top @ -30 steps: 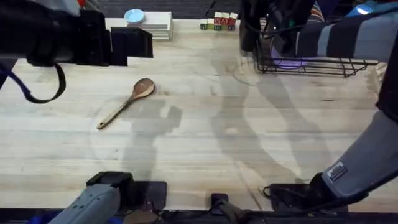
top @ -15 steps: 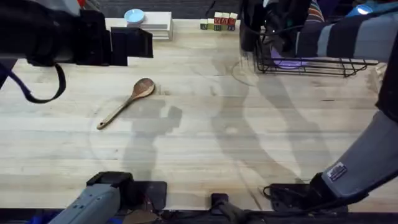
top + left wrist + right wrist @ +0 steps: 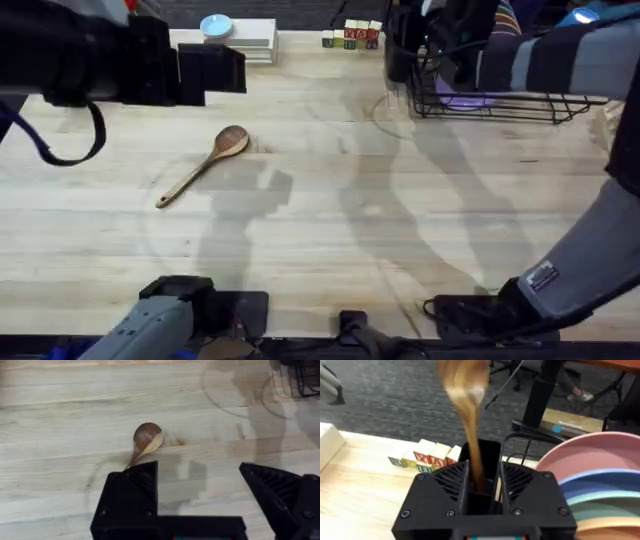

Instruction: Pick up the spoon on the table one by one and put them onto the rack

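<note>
Wooden spoon being released from right gripper by rack. Left gripper wide, empty.

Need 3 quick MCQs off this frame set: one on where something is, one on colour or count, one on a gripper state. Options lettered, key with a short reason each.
1. Where does the spoon that is not being released lie?
A. on the table, left of centre
B. inside the rack
C. on the white stand

2. What colour is the outermost plate beside the right gripper in the right wrist view?
A. black
B. pink
C. white

3. What state is the left gripper in?
A. shut on a spoon
B. shut on nothing
C. open

Key:
1 A, the overhead view shows it flat on the bare wood, far from the rack.
2 B, a pink rim sits over blue and green ones.
3 C, the fingers stand wide apart above the table spoon with nothing between them.
</note>
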